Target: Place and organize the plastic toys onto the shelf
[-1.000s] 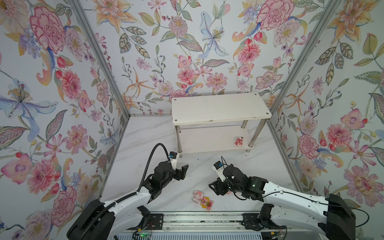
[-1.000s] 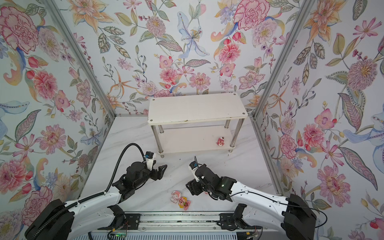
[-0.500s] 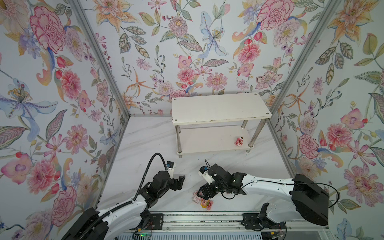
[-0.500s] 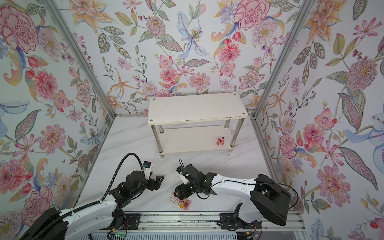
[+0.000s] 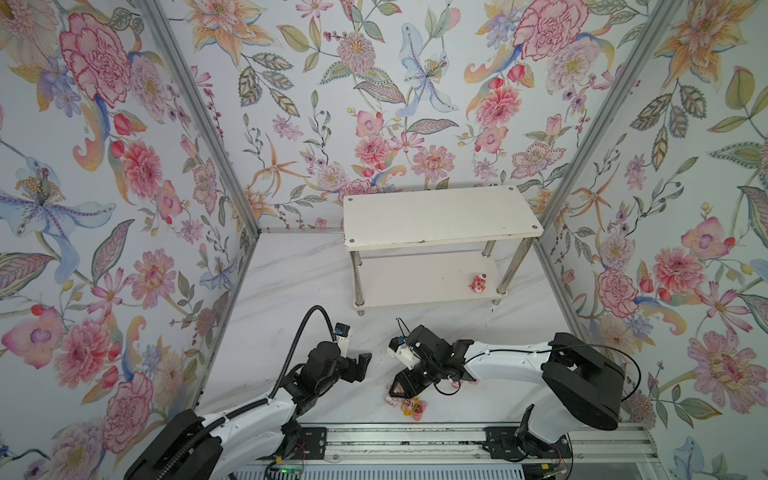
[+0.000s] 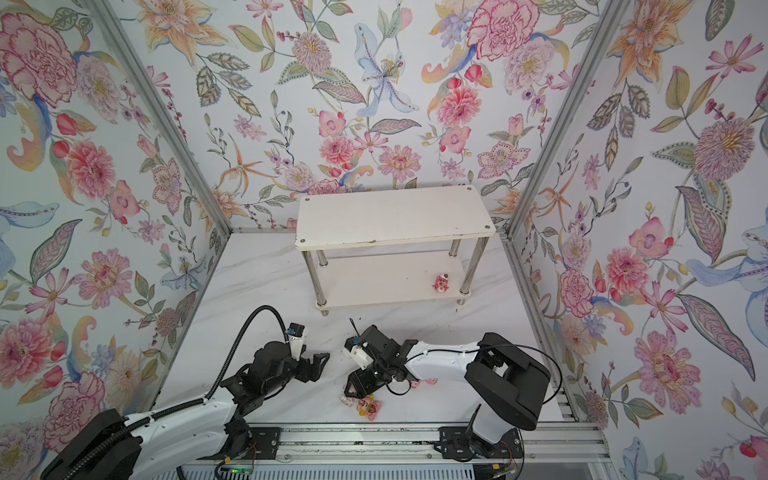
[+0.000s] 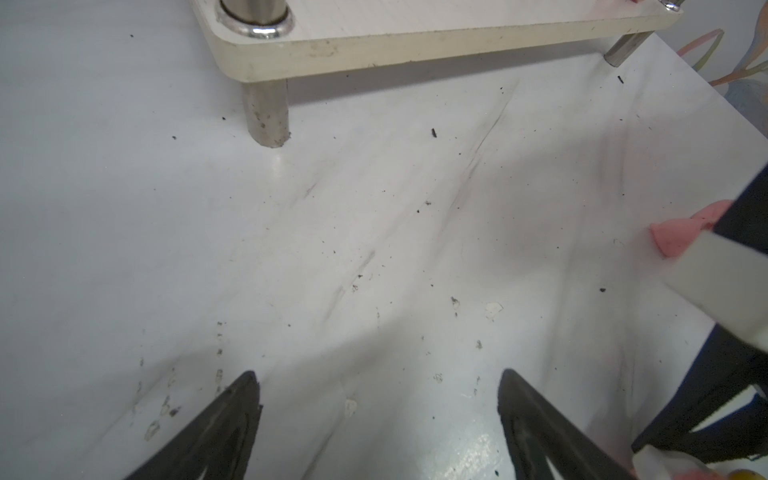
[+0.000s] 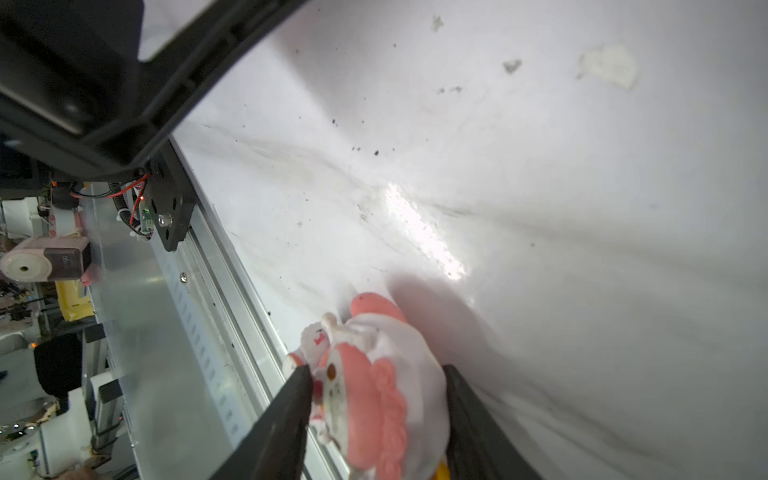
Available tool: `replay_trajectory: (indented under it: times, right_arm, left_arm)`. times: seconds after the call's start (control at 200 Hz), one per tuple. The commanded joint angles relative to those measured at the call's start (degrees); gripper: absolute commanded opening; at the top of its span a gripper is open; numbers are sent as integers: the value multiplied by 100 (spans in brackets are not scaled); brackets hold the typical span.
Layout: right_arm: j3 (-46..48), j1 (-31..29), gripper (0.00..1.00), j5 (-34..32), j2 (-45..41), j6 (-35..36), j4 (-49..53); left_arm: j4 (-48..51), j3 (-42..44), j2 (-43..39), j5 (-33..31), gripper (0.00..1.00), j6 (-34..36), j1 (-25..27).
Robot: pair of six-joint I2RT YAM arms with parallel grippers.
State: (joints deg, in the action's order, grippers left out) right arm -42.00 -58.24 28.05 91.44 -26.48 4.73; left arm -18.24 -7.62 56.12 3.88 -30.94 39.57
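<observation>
The shelf [image 5: 440,216] [image 6: 395,216] stands at the back, and a dark pink bear [image 5: 478,284] [image 6: 440,283] sits on its lower board at the right end. Near the front rail lie a white-pink toy [image 5: 390,398] [image 6: 345,399] and a yellow sunflower-faced toy [image 5: 412,407] [image 6: 367,406], side by side. My right gripper [image 5: 401,384] [image 8: 378,369] is closing on the white-pink toy [image 8: 374,395], a finger at each side. Pale pink pigs [image 6: 430,380] [image 7: 673,237] peek from under the right arm. My left gripper [image 5: 361,365] [image 7: 377,373] hangs open over bare table.
The shelf's lower board [image 7: 415,45] and a chrome leg [image 7: 266,112] lie ahead of the left gripper. A metal rail [image 5: 415,440] runs along the table's front edge. Flowered walls close in the left, back and right sides.
My right gripper has swung left toward the front rail and is closing round the white-pink toy. The left gripper has drawn back from the shelf and opened a little wider.
</observation>
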Motion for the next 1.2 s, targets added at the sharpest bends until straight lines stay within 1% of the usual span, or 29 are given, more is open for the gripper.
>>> replay_trajectory:
  times: [0.0, 0.085, 0.16, 0.225, 0.265, 0.355, 0.43, 0.52, 0.581, 0.611, 0.636, 0.666, 0.691, 0.751, 0.891, 1.016, 1.086, 1.196]
  right_arm:
    - [-98, 154, 39, 33, 129, 203, 2]
    - [-149, 262, 33, 72, 147, 342, -3]
    - [-227, 345, 29, 59, 116, 527, 6]
    - [-350, 407, 26, -94, 6, 790, 102]
    - [-455, 416, 25, -310, -82, 1057, 209]
    - [-726, 381, 21, -1072, -355, 1750, 456]
    - [-861, 303, 19, -2052, -634, 2438, 437]
    - [-794, 159, 18, -3133, -941, 3451, -115]
    - [-655, 131, 17, -3529, -1093, 4122, -744]
    - [-615, 158, 17, -3576, -1129, 4398, -970]
    - [-572, 171, 16, -3587, -1149, 4793, -1213]
    - [-550, 172, 15, -3621, -1138, 5055, -1404]
    - [-547, 188, 15, -3650, -1103, 5416, -1602]
    - [-638, 228, 16, -3753, -944, 5888, -1843]
    - [-1025, 457, 17, -3739, -473, 6533, -1986]
    - [-1322, 608, 16, -3762, 31, 7166, -2230]
    - [-1512, 764, 17, -3632, 249, 7239, -2231]
    - [-1630, 902, 19, -3161, 479, 7219, -2488]
  left_arm:
    - [-119, 6, 31, 50, 91, -53, 51]
    - [-128, -25, 20, 52, 91, -53, 52]
    - [-144, -35, 0, 77, 91, -54, 46]
    - [-169, -32, -59, 121, 91, -59, 39]
    - [-196, -19, -109, 146, 91, -61, 37]
    - [-219, 19, -248, 213, 92, -79, -10]
    - [-241, 72, -398, 279, 92, -107, -74]
    - [-270, 168, -574, 388, 92, -121, -189]
    - [-263, 216, -681, 434, 92, -125, -260]
    - [-243, 233, -724, 459, 92, -121, -285]
    - [-226, 243, -753, 463, 92, -109, -304]
    - [-197, 250, -787, 473, 92, -106, -318]
    - [-166, 250, -814, 481, 92, -98, -334]
    - [-100, 252, -862, 474, 92, -75, -352]
    - [-82, 286, -916, 482, 92, -71, -422]
    - [-138, 322, -911, 560, 92, -104, -492]
    - [-136, 333, -912, 579, 92, -112, -550]
    - [-188, 379, -902, 574, 92, -141, -623]
